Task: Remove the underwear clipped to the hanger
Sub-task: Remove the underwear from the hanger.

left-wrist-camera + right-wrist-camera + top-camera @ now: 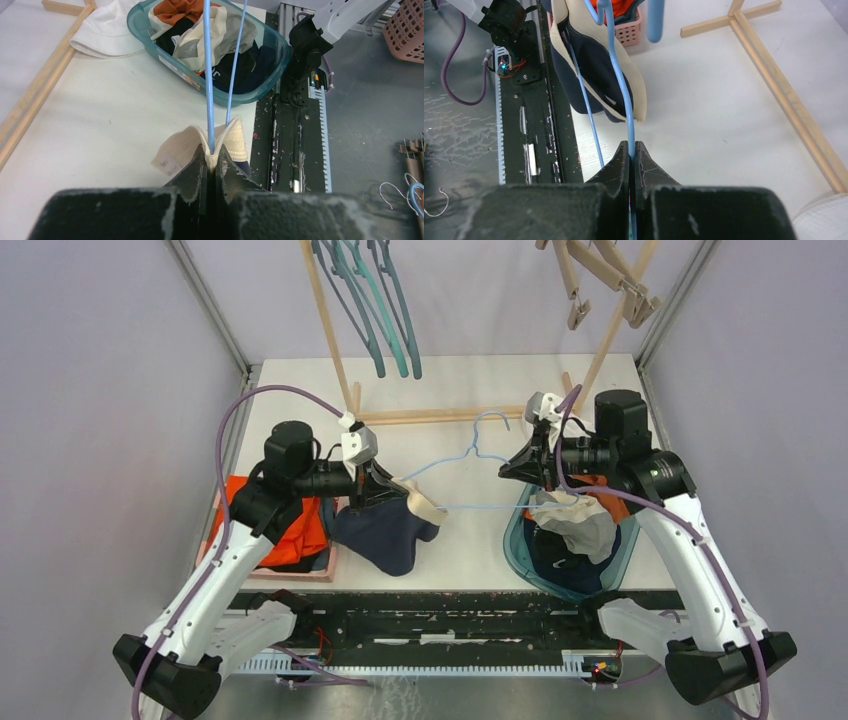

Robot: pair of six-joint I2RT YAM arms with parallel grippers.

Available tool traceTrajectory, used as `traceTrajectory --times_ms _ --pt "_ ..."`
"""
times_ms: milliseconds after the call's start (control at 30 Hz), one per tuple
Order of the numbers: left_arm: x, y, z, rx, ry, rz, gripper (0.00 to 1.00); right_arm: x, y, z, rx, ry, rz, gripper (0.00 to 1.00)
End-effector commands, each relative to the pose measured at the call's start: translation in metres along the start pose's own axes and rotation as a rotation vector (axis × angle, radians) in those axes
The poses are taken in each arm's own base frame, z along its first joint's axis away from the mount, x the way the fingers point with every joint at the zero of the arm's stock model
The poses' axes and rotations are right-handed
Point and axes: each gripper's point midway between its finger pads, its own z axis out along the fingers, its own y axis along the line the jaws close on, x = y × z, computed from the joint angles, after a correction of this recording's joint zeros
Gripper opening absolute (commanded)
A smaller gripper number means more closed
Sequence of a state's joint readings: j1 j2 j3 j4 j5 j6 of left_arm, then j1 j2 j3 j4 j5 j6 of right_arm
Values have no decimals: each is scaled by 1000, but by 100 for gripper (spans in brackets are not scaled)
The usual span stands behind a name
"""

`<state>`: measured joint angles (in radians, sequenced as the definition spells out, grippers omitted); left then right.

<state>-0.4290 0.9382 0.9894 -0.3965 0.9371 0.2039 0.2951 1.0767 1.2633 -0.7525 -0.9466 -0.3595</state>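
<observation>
No legible text anywhere. Left wrist view, upper centre: sticker (pixel 177 70) w/ small print on side wall of teal plastic tub (pixel 149 44), too small to read. Same view, lower centre-left: sewn tag (pixel 162 163) on cream-banded underwear (pixel 234 140), print blurred. White marks (pixel 216 73) on dark garment (pixel 247 70) in the tub, maybe letters, can't tell. Top view, lower right: white logo-like stroke (pixel 565 562) on black cloth (pixel 548 550) in the tub, unreadable.
</observation>
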Motion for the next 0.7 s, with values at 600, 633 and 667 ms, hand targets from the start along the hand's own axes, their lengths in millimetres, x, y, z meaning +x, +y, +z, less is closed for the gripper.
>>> traceTrajectory --times_ms 600,633,667 --pt "13 -13 -17 -25 17 174 8 0 -28 -47 295 18 -71 1" --pt "15 -13 -17 -26 21 174 9 0 -29 -48 299 20 -72 1" --pt "16 -13 -18 -28 24 176 9 0 -30 -49 304 22 -71 1"
